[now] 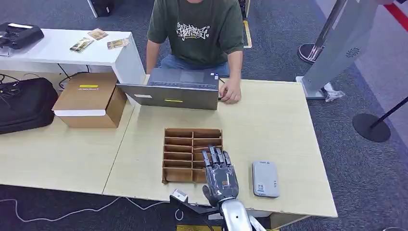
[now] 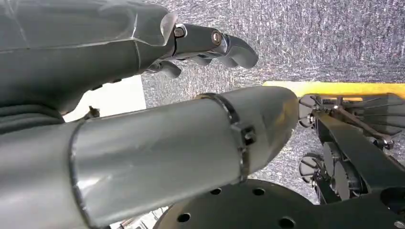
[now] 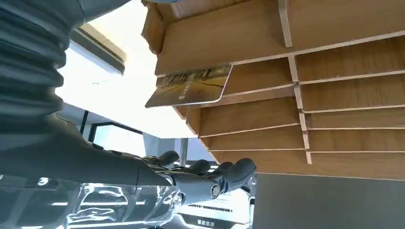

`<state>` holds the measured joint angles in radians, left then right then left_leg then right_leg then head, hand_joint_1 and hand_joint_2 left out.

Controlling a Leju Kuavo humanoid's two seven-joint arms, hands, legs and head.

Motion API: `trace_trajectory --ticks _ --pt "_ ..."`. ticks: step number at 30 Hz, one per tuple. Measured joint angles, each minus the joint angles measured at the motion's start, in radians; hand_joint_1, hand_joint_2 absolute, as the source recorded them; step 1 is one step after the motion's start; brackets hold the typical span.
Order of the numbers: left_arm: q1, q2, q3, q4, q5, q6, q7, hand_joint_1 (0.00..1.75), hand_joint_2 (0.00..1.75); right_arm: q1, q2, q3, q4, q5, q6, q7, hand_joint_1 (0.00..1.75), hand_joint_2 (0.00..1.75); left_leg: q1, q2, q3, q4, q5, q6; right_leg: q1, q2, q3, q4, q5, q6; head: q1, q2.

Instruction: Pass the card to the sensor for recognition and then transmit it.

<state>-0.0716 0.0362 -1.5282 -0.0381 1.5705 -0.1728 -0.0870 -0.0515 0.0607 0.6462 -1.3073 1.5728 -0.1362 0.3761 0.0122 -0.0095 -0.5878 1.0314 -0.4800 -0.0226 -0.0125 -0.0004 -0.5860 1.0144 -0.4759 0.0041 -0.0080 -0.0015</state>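
- Right hand (image 1: 221, 174) is seen over the near right corner of the wooden slotted organizer (image 1: 192, 155), fingers extended and apart, nothing gripped.
- In the right wrist view the right hand (image 3: 200, 179) is kept apart from the card (image 3: 191, 86); no contact is made.
- Card is lodged in one slot of the organizer (image 3: 305, 90), one end sticking out past the organizer's edge; which slot cannot be told.
- Left hand (image 2: 210, 45) is seen in the left wrist view, hung over grey carpet, fingers loosely bent, nothing held.
- Grey card sensor (image 1: 265, 178) is laid flat on the desk (image 1: 269, 125), just beside the right hand on its right side, near the front edge.
- Open laptop (image 1: 175, 89) is placed at the far edge of the desk; a person in a green T-shirt (image 1: 197, 29) is seated behind it, one hand (image 1: 230, 91) rested beside the laptop.
- Cardboard box (image 1: 91, 98) and black bag (image 1: 24, 103) are set on the adjoining desk to the left.
- Several more cards (image 1: 98, 39) are laid on the white table (image 1: 62, 48) beyond.
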Motion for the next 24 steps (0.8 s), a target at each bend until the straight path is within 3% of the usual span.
trace_trajectory --ticks 8,9,10,11,24 --pt "0.000 0.000 0.000 0.000 0.000 0.001 0.000 0.00 0.00 0.000 0.000 0.000 -0.002 0.000 0.009 -0.006 0.00 1.75 0.000 0.000 0.000 0.000 0.000 0.000 0.000 0.000 0.000 0.000 0.000 0.000 0.000 0.000" --pt "0.000 0.000 0.000 0.000 0.000 0.001 0.000 0.00 0.00 0.000 0.000 0.000 -0.002 0.000 0.009 -0.009 0.82 1.75 0.000 0.000 0.000 0.000 0.000 0.000 0.000 0.000 0.000 0.000 0.000 0.000 0.000 0.000" --pt "0.000 0.000 0.000 0.000 0.000 0.001 0.000 0.00 0.00 0.000 0.000 0.000 -0.002 0.000 0.009 -0.010 1.40 1.75 0.000 0.000 0.000 0.000 0.000 0.000 0.000 0.000 0.000 0.000 0.000 0.000 0.000 0.000" --pt "0.000 0.000 0.000 0.000 0.000 0.001 0.000 0.00 0.00 0.000 0.000 0.000 -0.002 0.000 0.009 -0.010 1.75 1.75 0.000 0.000 0.000 0.000 0.000 0.000 0.000 0.000 0.000 0.000 0.000 0.000 0.000 0.000" --pt "0.000 -0.001 0.000 0.000 -0.003 0.001 0.000 0.00 0.00 0.000 0.000 0.000 -0.003 0.000 0.006 -0.010 1.75 1.75 0.000 0.000 0.000 0.000 0.000 0.000 0.000 0.000 0.000 0.000 0.000 0.000 0.000 0.000"
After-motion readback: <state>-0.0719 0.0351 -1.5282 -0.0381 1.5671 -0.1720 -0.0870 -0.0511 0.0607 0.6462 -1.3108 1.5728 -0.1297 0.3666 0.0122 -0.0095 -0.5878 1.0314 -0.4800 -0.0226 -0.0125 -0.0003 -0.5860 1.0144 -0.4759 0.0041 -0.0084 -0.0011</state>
